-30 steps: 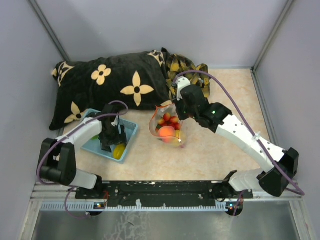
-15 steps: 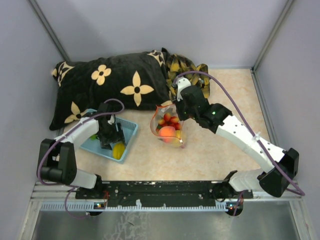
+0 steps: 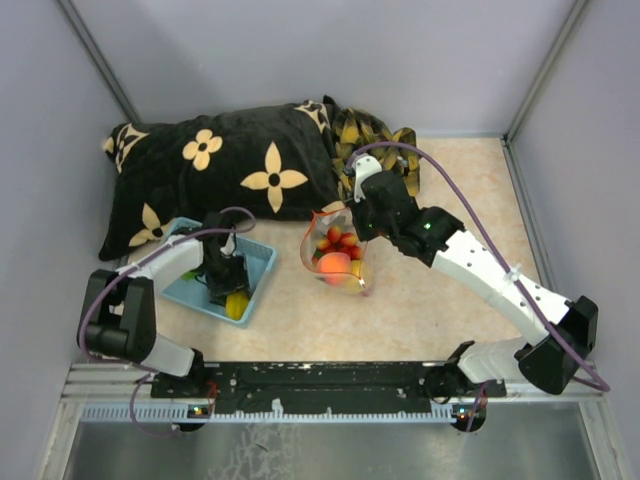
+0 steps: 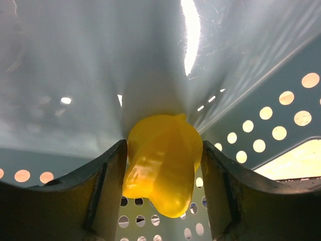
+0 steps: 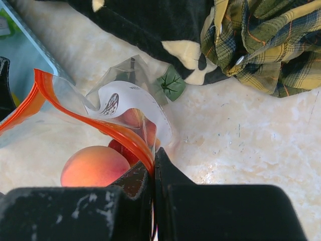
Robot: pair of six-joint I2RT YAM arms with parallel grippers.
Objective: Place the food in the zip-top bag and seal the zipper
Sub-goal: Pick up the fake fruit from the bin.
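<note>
A yellow piece (image 4: 163,165) of the food lies in the light-blue basket (image 3: 258,258), near its front corner (image 3: 237,303). My left gripper (image 4: 164,145) is down in the basket (image 3: 225,283), one finger on each side of the piece, close to or touching it; a firm grip does not show. The clear zip-top bag (image 3: 337,255) stands open with an orange round fruit (image 5: 93,165) and red berries (image 3: 340,240) inside. My right gripper (image 5: 153,155) is shut on the bag's mouth, partway along the red-orange zipper (image 5: 95,120). A green leaf (image 5: 170,83) shows behind the bag.
A black pillow with cream flowers (image 3: 220,170) lies along the back, just beyond the basket and the bag. A plaid cloth (image 3: 375,135) is bunched at its right end. Grey walls close in the left, back and right sides.
The left gripper's jaws have narrowed around the yellow piece and the gripper has sunk a little in the basket. The right arm and the bag have not moved.
</note>
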